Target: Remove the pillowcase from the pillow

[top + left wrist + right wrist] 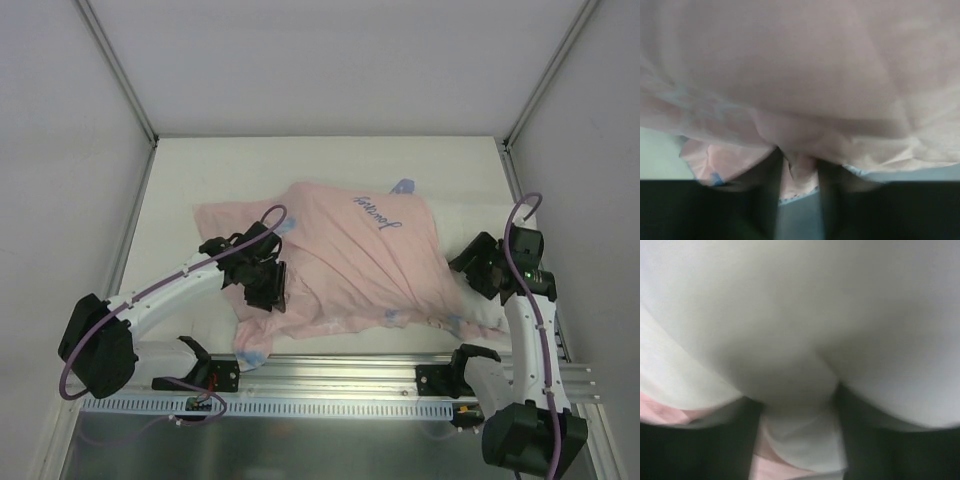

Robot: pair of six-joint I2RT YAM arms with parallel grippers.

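The pillowcase (340, 260) lies pale pink side up across the middle of the table, draped over the pillow (482, 308), whose plain white end sticks out at the right. My left gripper (268, 287) sits at the cover's left side. In the left wrist view its fingers (771, 200) stand close together, pinching a fold of the pink pillowcase (800, 75), so the left gripper (799, 172) is shut on it. My right gripper (476, 266) is at the white end. There the pillow (800, 315) bulges between and around the wide-set fingers (862, 440) of the right gripper (800, 412).
White walls enclose the table on three sides, with metal posts (120, 70) in the back corners. An aluminium rail (340, 385) holding both arm bases runs along the near edge. Bare white tabletop (300, 160) shows behind the pillow.
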